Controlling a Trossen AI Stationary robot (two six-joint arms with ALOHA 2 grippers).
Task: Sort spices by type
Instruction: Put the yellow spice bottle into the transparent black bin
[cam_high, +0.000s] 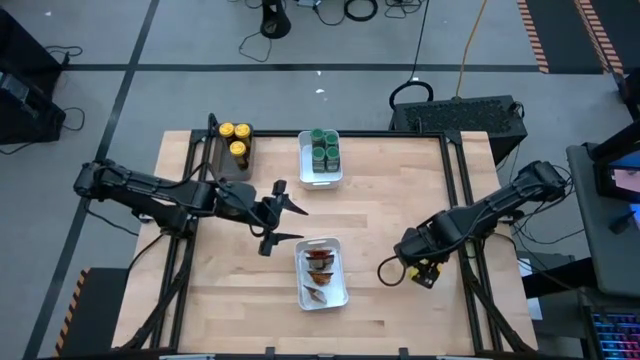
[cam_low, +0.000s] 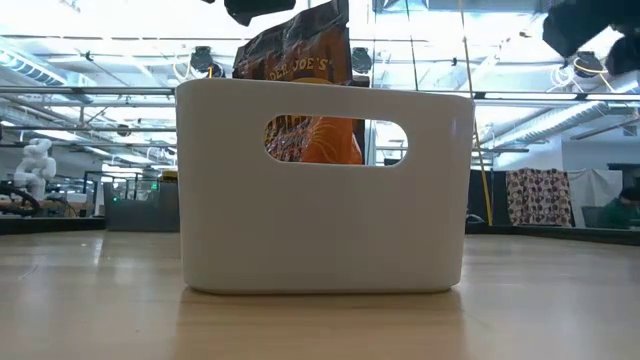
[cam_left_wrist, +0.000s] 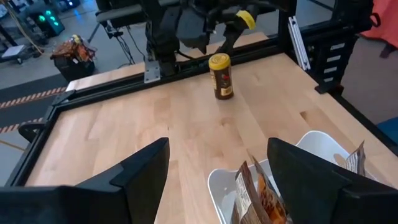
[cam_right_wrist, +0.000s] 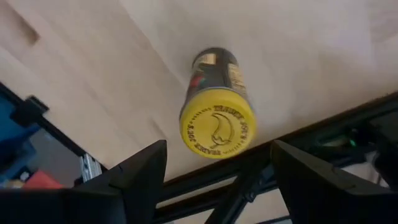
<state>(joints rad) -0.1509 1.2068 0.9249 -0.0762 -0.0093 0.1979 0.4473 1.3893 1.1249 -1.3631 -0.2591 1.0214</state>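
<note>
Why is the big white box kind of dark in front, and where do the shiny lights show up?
In the low view the white plastic bin is lit from behind by bright ceiling lights, so its near face sits in shade, with a soft shadow on the wooden table. In the right wrist view the yellow-lidded spice jar looks slightly soft. In the high view the light is even, without glare.

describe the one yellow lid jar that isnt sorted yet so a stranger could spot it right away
Start at the wooden table and go to its right edge, where the right gripper hangs open. The yellow-lidded jar stands upright on the bare wood just below it. Unlike the other yellow-lidded jars, grouped in the dark tray at the far left corner, this one stands alone, outside any container.
</note>
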